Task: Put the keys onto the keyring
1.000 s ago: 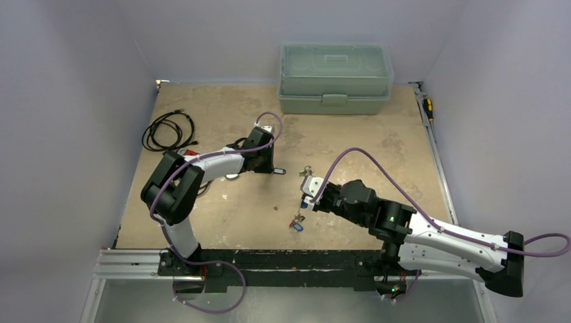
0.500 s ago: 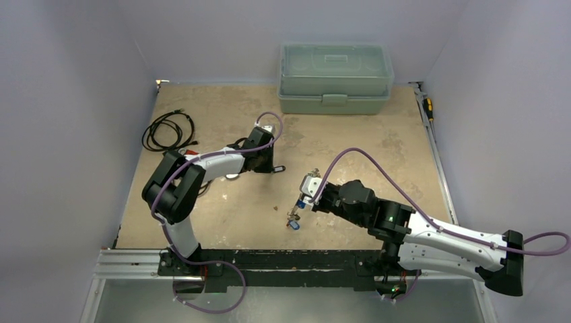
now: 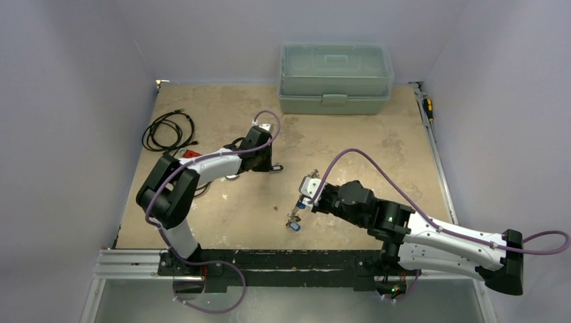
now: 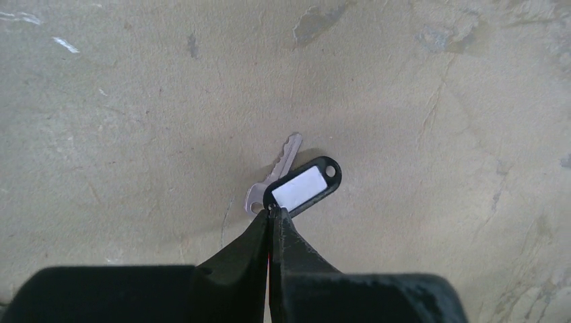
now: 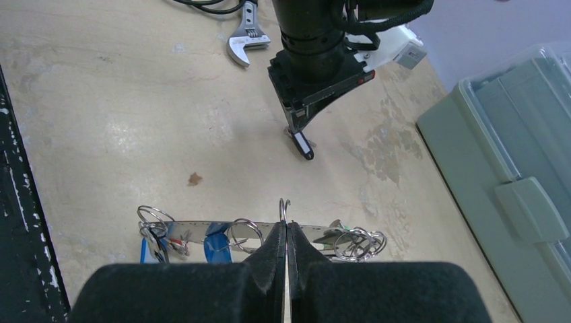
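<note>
In the left wrist view a silver key [image 4: 275, 176] with a black-framed white tag [image 4: 304, 186] lies on the tabletop. My left gripper [image 4: 273, 212] is shut, its tips at the near end of the tag. From above, that gripper [image 3: 273, 167] is at mid-table. My right gripper [image 5: 283, 214] is shut on the keyring [image 5: 192, 224], seen edge-on as a thin grey strip held above the table. Several keys hang from it on small rings, blue-tagged ones [image 5: 217, 243] at the left and a cluster [image 5: 357, 243] at the right. In the top view they dangle [image 3: 294, 221] below the right gripper [image 3: 304, 195].
A pale green lidded box [image 3: 335, 77] stands at the back. A coiled black cable [image 3: 168, 130] lies at the far left, with a red-handled wrench [image 5: 246, 42] near the left arm. A screwdriver [image 3: 427, 108] lies along the right edge. The black front rail [image 5: 13, 202] borders the near side.
The left gripper has closed at the black tag's end and the left arm has shifted a little. The right gripper held still with the keyring.
</note>
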Available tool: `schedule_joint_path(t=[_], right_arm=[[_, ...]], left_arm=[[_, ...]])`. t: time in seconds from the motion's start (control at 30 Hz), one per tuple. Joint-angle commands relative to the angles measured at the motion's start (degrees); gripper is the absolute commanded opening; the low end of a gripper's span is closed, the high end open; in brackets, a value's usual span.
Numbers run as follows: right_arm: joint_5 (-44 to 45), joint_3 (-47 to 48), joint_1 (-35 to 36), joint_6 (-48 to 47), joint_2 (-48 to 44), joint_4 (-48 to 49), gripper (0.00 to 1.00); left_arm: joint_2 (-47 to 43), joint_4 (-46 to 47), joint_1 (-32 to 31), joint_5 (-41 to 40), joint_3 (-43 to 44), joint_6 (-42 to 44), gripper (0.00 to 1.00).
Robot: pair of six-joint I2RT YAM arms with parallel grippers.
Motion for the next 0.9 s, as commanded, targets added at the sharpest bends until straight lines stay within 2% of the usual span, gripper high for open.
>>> schedule_joint_path(t=[0.0, 0.2, 0.5, 0.87], right_arm=[[1.21, 3.18, 0.42, 0.49, -0.76, 2.92, 0.0], [1.18, 3.17, 0.45, 0.5, -0.58, 2.93, 0.0], [1.06, 3.2, 0.45, 0.69, -0.4, 2.83, 0.0], [0.68, 3.16, 0.45, 0.78, -0.09, 2.78, 0.0]], left_arm=[[-5.95, 0.15, 0.34, -1.46, -1.04, -0.85, 0.0], [-8.97, 0.04, 0.35, -2.04, -2.32, 0.21, 0.0], [-6.01, 0.48, 0.34, -1.15, -3.62, -0.42, 0.0], [-7.81, 1.82, 0.41, 0.27, -4.45, -0.81, 0.0]])
